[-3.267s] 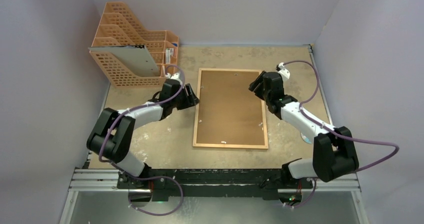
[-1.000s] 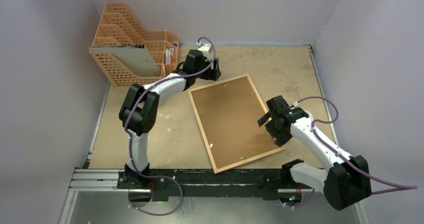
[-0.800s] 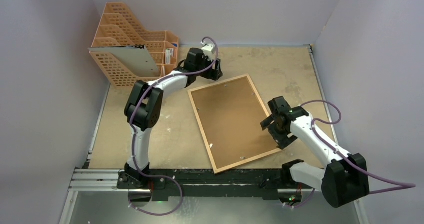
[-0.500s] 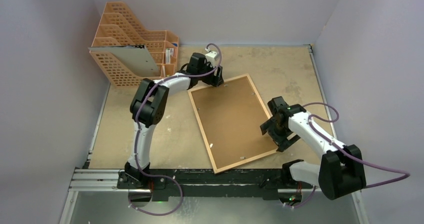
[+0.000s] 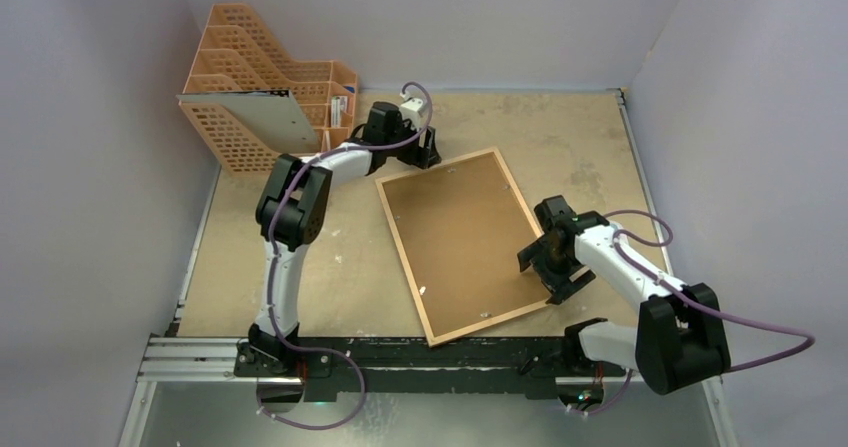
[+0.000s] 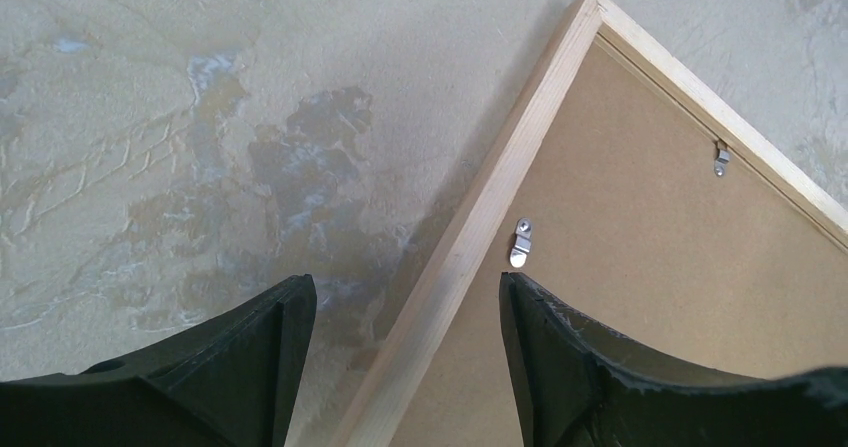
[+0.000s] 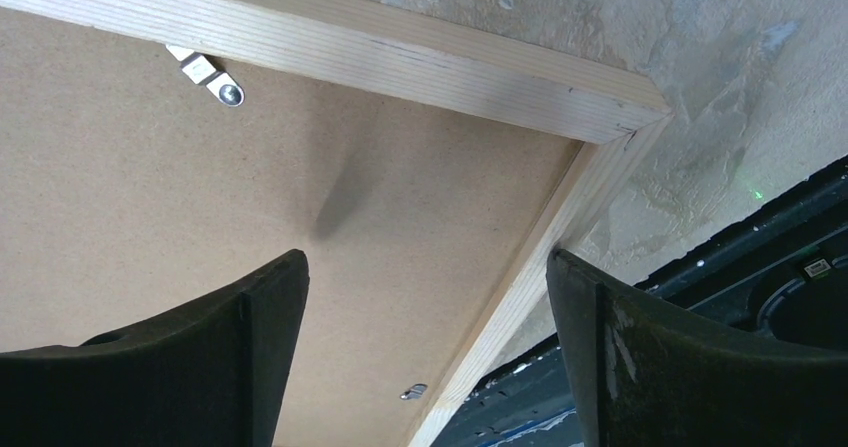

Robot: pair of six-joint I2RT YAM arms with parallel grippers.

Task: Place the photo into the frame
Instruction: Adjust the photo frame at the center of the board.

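1. Worktop [image 5: 350,287]. Beige and mottled, with a black mounting rail [image 5: 430,352] along its near edge. An orange file rack [image 5: 250,117] stands at the far-left corner.

2. The frame [image 5: 405,262]. It lies flat about the middle of the worktop, back side up and skewed, so that no side runs parallel to a worktop edge. Its nearest corner sits close to the mounting rail. The brown backing panel [image 5: 465,242] fills the light-wood rim. Small metal turn clips [image 6: 519,242] sit on the panel just inside the rim.

3. Left gripper [image 6: 405,292]. It is positioned at the frame's far short side. In the left wrist view the fingers stand apart with the wooden rim running up between them to a corner of the frame. Bare worktop shows on one side of the rim and backing panel on the other. A gap is visible between each finger and the wood, so nothing is grasped (whether the fingertips touch the surface below cannot be told).

4. Right gripper [image 7: 425,267]. It is positioned at the frame's right long side, near the corner that faces the worktop's near-right corner. Its fingers are spread wide over the backing panel and rim just inside that corner, and they hold nothing. A finger shadow falls on the panel between them.
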